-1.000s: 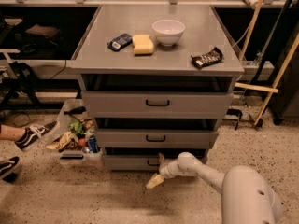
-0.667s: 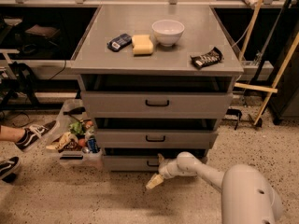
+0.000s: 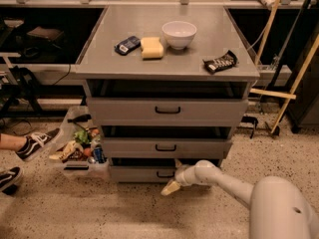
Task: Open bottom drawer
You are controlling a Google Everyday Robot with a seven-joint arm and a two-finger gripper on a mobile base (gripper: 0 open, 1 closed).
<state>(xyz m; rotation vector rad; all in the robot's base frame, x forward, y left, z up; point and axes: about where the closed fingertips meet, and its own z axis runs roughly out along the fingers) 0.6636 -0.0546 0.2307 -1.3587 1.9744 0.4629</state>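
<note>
At the foot of the grey cabinet point(image 3: 199, 59), the gripper point(image 3: 171, 187), fully open, sits just right of the handle point(image 3: 166, 174) of the bottom drawer point(image 3: 134, 174); move it left, engage the bar, pull straight outward

No readable txt, brand or no. anywhere. Dark wrapper point(image 3: 220, 62) on cabinet top point(image 3: 174, 66), well above & right of gripper point(image 3: 171, 187), has pale marks that can't be made out. Gripper sits low, just in front of bottom drawer point(image 3: 134, 174), right of its handle point(image 3: 164, 174).
</note>
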